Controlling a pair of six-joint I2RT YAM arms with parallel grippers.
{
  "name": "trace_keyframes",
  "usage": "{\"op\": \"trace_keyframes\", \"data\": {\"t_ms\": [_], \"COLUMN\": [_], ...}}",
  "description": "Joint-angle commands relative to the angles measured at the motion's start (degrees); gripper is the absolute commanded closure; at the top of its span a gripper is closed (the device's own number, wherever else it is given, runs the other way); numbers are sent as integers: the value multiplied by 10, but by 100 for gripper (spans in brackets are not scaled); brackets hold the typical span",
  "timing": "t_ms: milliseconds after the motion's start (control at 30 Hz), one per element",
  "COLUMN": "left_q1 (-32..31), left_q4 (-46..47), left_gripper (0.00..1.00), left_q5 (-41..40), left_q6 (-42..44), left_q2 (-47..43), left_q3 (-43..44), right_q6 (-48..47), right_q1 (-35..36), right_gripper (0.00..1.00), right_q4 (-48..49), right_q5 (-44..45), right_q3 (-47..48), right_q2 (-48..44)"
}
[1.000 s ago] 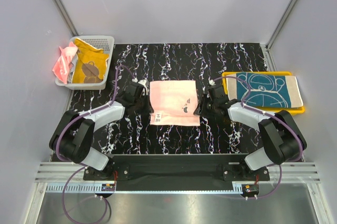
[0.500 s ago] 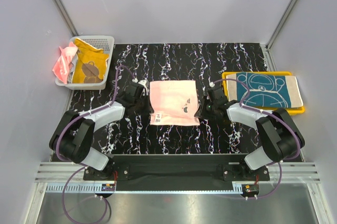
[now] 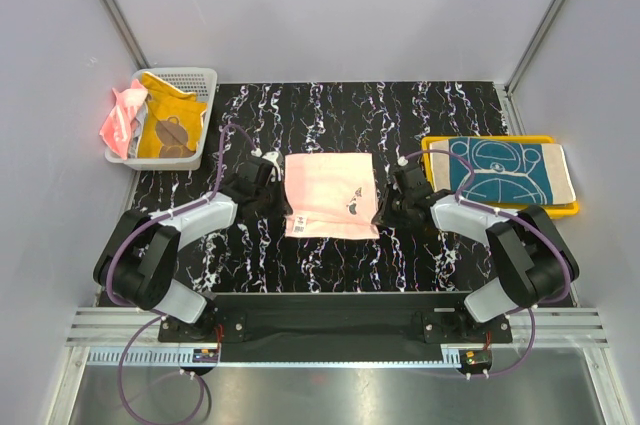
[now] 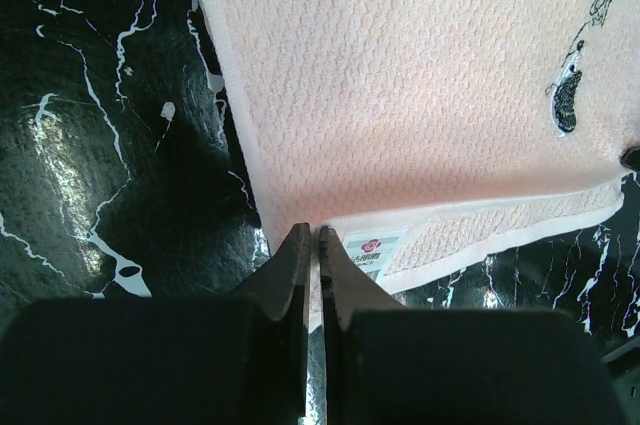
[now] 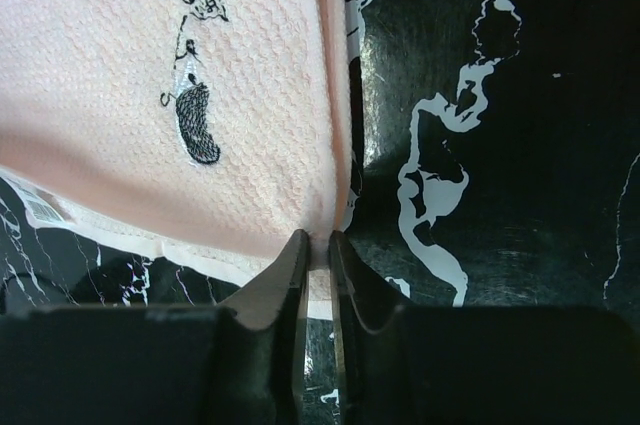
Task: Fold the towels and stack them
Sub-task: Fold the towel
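Closing from wide to a narrow pinch, the right tool (image 5: pixel 318 243) bites a corner of the towel (image 3: pixel 330 195) at its tips, while the left tool (image 4: pixel 310 237) pinches the other, likely readying the fold.

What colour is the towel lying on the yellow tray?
The towel is teal with a cream line pattern, seen best in the top view.

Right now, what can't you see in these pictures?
- Top view: anything under the bear towel in the basket; the towel covers it.
- Top view: the tray floor, covered by the teal towel.
- Left wrist view: print on the label of the peach towel, too small.
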Motion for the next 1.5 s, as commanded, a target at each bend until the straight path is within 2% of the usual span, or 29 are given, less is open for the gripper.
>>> {"op": "trace_keyframes", "data": {"t_ms": [0,100,233,333,667,700,800,933,1067,1200,1333,1467], "left_q1": [-3,-3,-3,-4,-4,-4,-3,-3,-1,6,21,44], "left_q4": [11,10,6,5,6,5,4,-8,-35,-45,-23,1], "left_gripper": [100,100,100,100,100,100,100,100,100,100,100,100], "left_q5": [12,10,10,8,8,6,-7,-43,-106,-165,-233,-244], "left_q6": [10,10,11,11,9,9,1,-9,4,17,39,56], "left_q2": [-21,-23,-27,-27,-27,-28,-37,-54,-45,-8,47,97], "left_q3": [4,5,6,7,8,8,14,56,174,274,357,413], "right_q6": [-14,-15,-16,-18,-23,-23,-27,-46,-83,-112,-136,-150], "right_q1": [6,6,6,6,6,6,6,5,-2,-25,-46,-62], "right_gripper": [80,80,73,73,90,94,95,98,100,100,100,100], "right_q4": [-16,-17,-23,-27,-32,-32,-46,-87,-137,-151,-141,-136], "right_q5": [20,20,22,21,19,19,33,63,106,117,110,103], "right_q3": [20,18,19,21,26,27,41,124,225,349,435,498], "right_q2": [-22,-26,-32,-34,-34,-36,-43,-41,-15,30,82,133]}}
